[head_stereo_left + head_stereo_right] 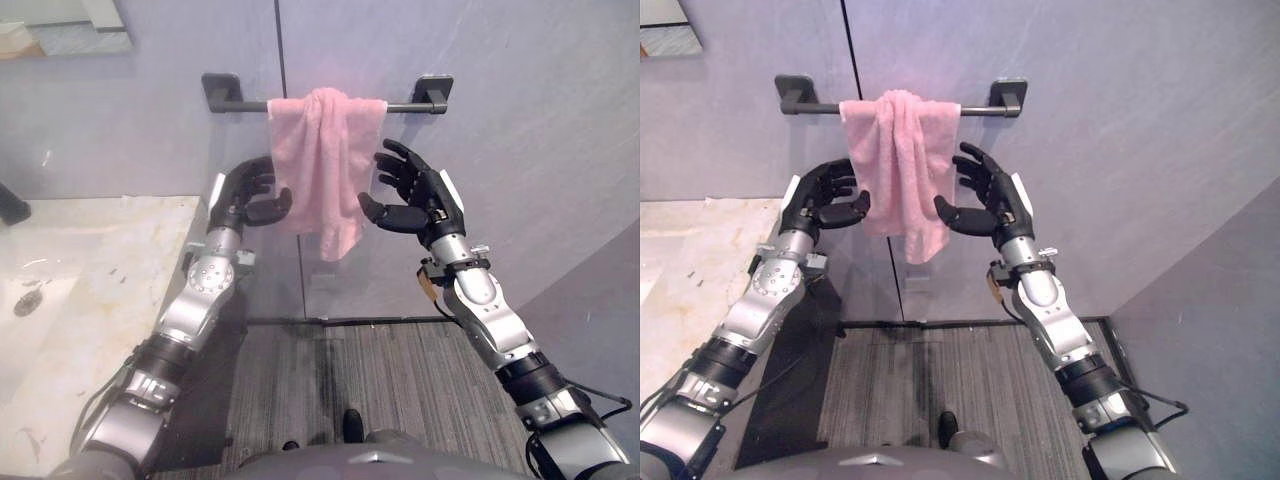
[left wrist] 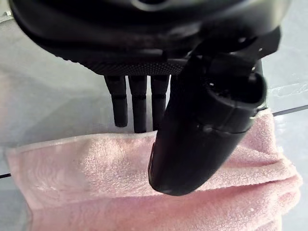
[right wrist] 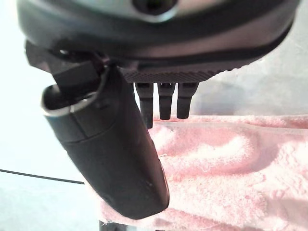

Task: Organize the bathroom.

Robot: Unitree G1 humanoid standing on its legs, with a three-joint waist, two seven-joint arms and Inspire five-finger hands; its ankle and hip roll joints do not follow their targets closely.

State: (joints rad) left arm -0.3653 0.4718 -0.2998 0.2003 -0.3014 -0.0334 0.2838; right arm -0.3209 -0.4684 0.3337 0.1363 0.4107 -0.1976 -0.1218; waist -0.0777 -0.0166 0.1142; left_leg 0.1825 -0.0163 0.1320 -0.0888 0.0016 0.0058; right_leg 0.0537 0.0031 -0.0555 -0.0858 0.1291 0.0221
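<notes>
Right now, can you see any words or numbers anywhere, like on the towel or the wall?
None to read: there is no print in these views.
Towel: plain pink cloth, no tag or writing visible.
Bar and wall: bare, no sign or label.
Left hand and right hand: dark, no legible marks.
Counter: only marbled pattern, no text.

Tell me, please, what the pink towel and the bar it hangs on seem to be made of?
The pink towel looks like soft terry cloth: its fuzzy, looped pile shows close up in the wrist views. The towel bar appears to be matte black metal, though coated plastic cannot be ruled out.
</notes>
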